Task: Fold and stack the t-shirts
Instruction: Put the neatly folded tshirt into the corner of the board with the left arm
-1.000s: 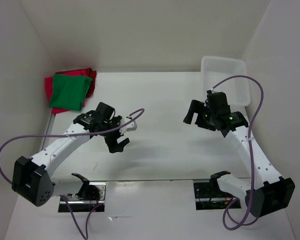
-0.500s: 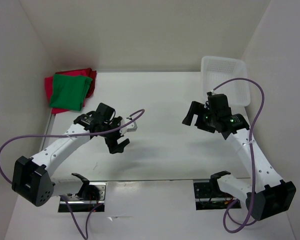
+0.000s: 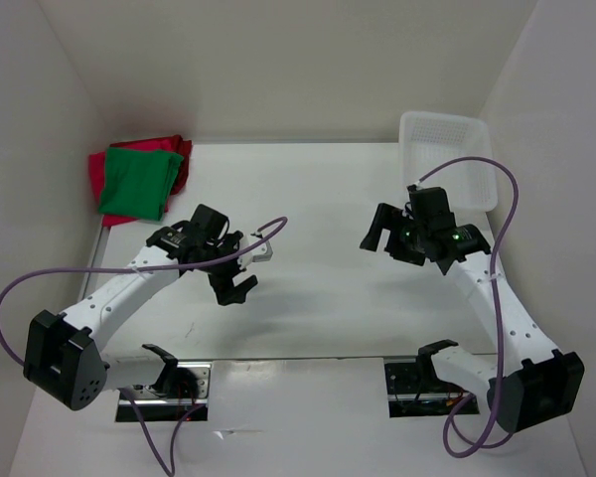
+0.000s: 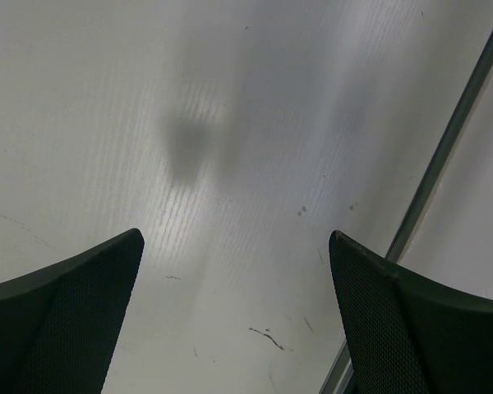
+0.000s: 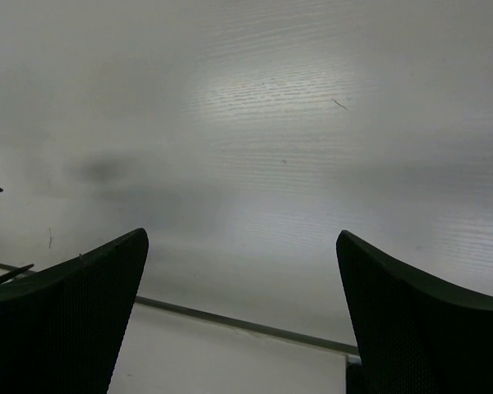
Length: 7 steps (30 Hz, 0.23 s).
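Hovering above the white bench (image 3: 318, 199), the left gripper (image 3: 233, 288) and right gripper (image 3: 375, 231) each hung with jaws spread wide, holding nothing. The folded green cloth t-shirt (image 3: 137, 181) lay atop the crimson t-shirt (image 3: 97, 171) and dark red t-shirt (image 3: 182, 161) in the far-left corner, apparently stacked clear of the arms' working space. The white perforated plastic basket (image 3: 447, 121) sat far right.

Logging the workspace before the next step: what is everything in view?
green t-shirt: one, green, folded atop the pile, table's far left corner
red t-shirts: apparently two, crimson and dark red, under the green one
basket: one, white perforated plastic, far right corner
table: one, white
cables: two, purple, one per arm
left arm, right arm: white, bases at near edge
left gripper: black, open, empty
right gripper: black, open, empty
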{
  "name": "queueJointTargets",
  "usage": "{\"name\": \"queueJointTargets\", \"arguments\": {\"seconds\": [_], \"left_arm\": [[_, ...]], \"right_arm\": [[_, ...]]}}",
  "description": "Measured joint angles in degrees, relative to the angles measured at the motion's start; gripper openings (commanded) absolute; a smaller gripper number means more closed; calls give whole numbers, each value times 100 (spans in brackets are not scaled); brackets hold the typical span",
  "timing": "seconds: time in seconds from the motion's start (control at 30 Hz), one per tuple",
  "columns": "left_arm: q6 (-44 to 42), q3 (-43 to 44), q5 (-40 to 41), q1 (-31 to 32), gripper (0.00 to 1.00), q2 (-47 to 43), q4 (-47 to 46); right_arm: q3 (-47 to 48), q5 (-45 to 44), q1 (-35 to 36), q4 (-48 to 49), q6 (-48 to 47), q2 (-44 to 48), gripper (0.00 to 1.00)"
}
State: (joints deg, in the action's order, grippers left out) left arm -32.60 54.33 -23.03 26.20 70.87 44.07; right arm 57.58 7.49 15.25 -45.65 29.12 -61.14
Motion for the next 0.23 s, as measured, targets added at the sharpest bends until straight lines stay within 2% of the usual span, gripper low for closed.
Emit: {"name": "queueJointTargets", "arguments": {"seconds": [0.23], "left_arm": [[0,0,0,0,100,0,0]], "right_arm": [[-7,35,0,24,0,-24,100]]}}
